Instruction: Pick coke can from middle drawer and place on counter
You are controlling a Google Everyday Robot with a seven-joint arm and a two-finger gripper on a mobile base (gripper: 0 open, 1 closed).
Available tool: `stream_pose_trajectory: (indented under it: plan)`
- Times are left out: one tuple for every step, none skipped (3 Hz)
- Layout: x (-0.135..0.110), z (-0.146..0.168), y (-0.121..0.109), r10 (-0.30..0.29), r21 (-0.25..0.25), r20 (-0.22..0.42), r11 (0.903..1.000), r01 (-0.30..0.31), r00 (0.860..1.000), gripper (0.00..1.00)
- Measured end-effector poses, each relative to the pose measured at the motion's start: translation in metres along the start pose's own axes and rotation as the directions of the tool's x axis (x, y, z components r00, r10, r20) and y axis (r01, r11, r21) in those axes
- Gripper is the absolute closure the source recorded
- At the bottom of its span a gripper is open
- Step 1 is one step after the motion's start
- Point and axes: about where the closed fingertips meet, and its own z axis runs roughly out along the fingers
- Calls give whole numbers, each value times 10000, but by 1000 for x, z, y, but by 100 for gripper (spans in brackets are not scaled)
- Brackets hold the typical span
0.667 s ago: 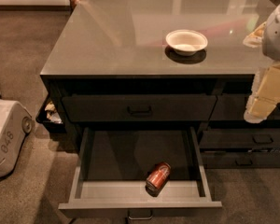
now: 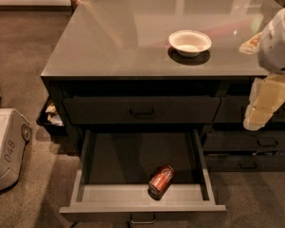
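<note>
The coke can (image 2: 161, 179) lies on its side in the open middle drawer (image 2: 137, 194), near the drawer's front wall and right of centre. The drawer is pulled out, with grey walls and floor, and a small metal bar handle (image 2: 142, 219) at the bottom edge. The glossy grey counter (image 2: 133, 37) tops the dark cabinet. My gripper (image 2: 256, 120) hangs at the right edge of the view, in front of the cabinet's right side. It is above and to the right of the can, well apart from it, and holds nothing I can see.
A white bowl (image 2: 190, 42) sits on the counter at the right. The closed top drawer (image 2: 141, 110) with a black handle is above the open one. Narrower dark drawers (image 2: 247, 148) are at the right. A white machine (image 2: 4, 148) stands on the carpet at the left.
My gripper has shifted slightly left and down. The can, drawer and bowl have not moved.
</note>
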Motion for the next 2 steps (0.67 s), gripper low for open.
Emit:
stream_pose_trajectory:
  plan:
    - [0, 38, 7, -1351, 60, 18, 9908, 1351, 9908, 0]
    - [-2, 88, 18, -3146, 181, 64, 9491, 3144, 9492, 0]
